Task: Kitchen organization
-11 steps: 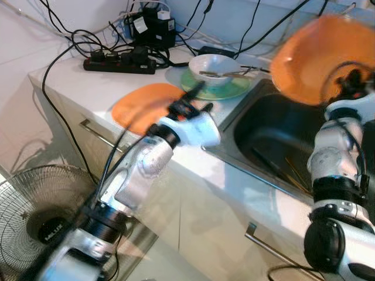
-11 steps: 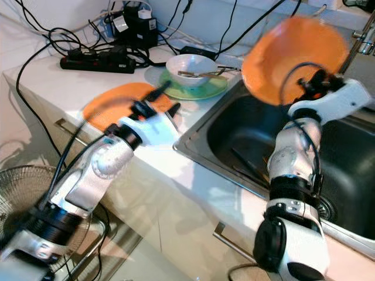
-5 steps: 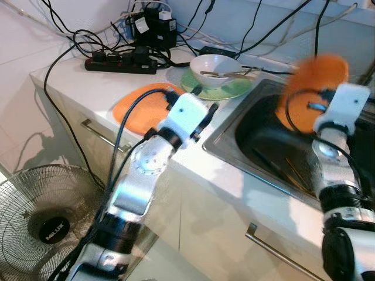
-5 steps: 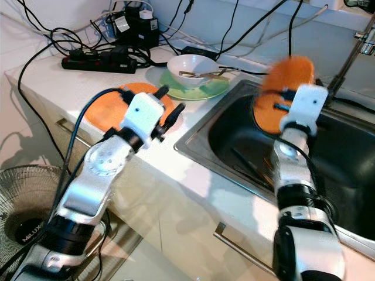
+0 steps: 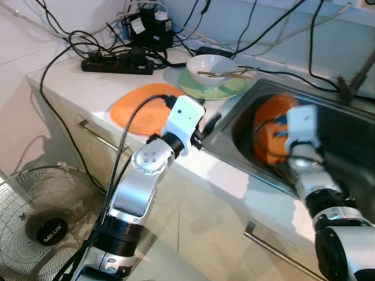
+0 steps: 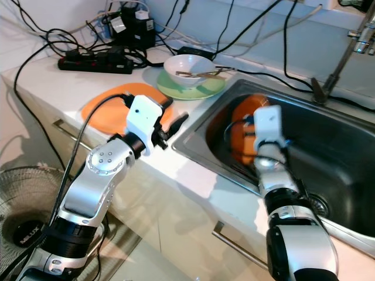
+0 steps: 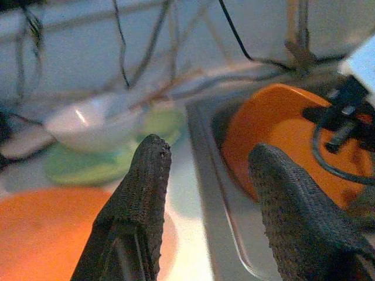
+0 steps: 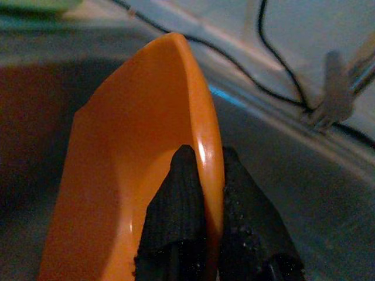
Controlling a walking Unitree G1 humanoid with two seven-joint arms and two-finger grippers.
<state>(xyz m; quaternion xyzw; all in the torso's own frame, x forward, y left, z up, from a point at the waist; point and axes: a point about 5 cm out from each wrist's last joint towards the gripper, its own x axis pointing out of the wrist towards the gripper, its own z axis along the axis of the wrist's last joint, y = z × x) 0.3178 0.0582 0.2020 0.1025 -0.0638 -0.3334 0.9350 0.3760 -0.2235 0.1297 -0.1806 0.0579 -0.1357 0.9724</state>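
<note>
My right gripper [image 8: 205, 158] is shut on the rim of an orange bowl [image 5: 268, 133], which it holds tilted on edge low inside the steel sink [image 6: 202, 157]. My left gripper [image 7: 208, 158] is open and holds nothing. It hovers over the counter edge just left of the sink, between the sink and a flat orange plate [image 5: 142, 109]. Behind it, a white bowl [image 5: 208, 63] with utensils across it rests on a green plate [image 5: 227, 89]. Dark utensils on the sink floor are mostly hidden by the orange bowl.
A black power strip [image 5: 116, 62] and tangled cables crowd the back of the counter. The faucet [image 6: 335, 61] rises at the sink's far right. A floor fan [image 5: 41, 218] stands low on the left, beside the cabinet with its drawer handle [image 5: 96, 135].
My right arm has brought the orange bowl down from high above the sink into the basin. My left gripper has stayed near the counter edge, turning a good deal.
</note>
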